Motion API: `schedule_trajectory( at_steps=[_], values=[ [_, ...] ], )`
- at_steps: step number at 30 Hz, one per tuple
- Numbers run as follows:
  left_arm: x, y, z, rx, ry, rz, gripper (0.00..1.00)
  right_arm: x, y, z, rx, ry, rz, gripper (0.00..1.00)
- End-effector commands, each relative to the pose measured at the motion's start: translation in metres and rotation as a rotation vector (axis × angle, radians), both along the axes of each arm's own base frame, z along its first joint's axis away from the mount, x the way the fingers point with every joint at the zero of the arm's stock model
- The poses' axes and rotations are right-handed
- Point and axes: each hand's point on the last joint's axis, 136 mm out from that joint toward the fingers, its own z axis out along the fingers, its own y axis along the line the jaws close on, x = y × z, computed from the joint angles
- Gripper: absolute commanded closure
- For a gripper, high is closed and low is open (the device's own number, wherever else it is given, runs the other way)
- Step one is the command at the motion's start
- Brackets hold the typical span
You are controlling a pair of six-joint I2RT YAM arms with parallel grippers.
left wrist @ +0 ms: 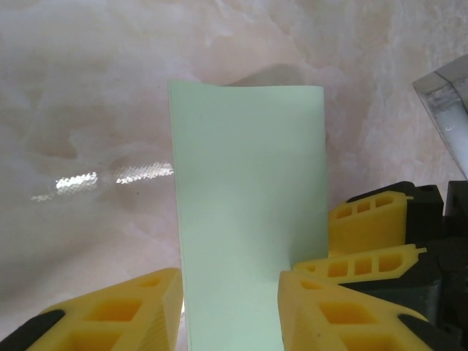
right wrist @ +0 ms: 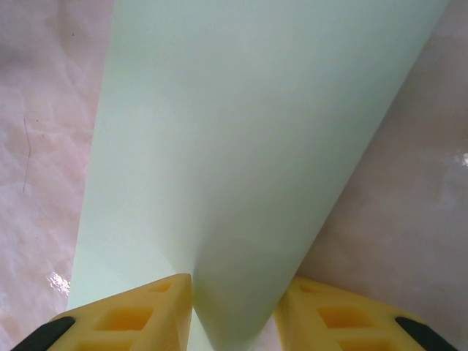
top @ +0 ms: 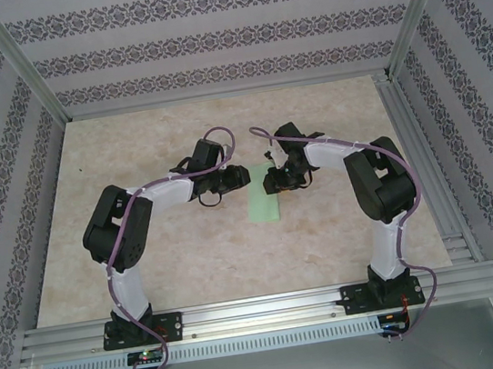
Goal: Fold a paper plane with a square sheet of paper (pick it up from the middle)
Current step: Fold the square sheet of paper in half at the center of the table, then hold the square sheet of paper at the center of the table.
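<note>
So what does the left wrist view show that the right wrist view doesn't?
Left wrist adds: the paper's far edge against the table, and the right end effector seen from outside at the paper's right edge. Right wrist adds: the paper narrowing into the gap between the right end effector's fingers, its far end cut off. Both: pale green paper running between yellow fingers over the marbled table.

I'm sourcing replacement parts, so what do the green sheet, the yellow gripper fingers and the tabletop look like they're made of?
The square sheet of paper: thin, matte, pale green paper; its far end bows up smoothly and casts a soft shadow.
The left gripper's fingers: rigid yellow plastic with open hollow cells, possibly printed.
The tabletop: marble-patterned and glossy, mirroring a light streak; whether it is stone or laminate is unclear.
</note>
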Motion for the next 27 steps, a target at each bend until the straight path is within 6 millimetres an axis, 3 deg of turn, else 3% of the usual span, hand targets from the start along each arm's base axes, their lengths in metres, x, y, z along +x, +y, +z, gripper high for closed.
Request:
schedule_trajectory(
  at_steps=[1,27],
  values=[
    [0.001,-0.003,-0.002,-0.014,0.014,-0.016,0.6,-0.024,-0.013,-0.023,-0.067,0.07,0.043,0.64],
    [-0.011,-0.027,-0.012,-0.04,0.057,-0.104,0.68,-0.013,-0.033,-0.042,-0.151,0.112,-0.071,0.63]
  ],
)
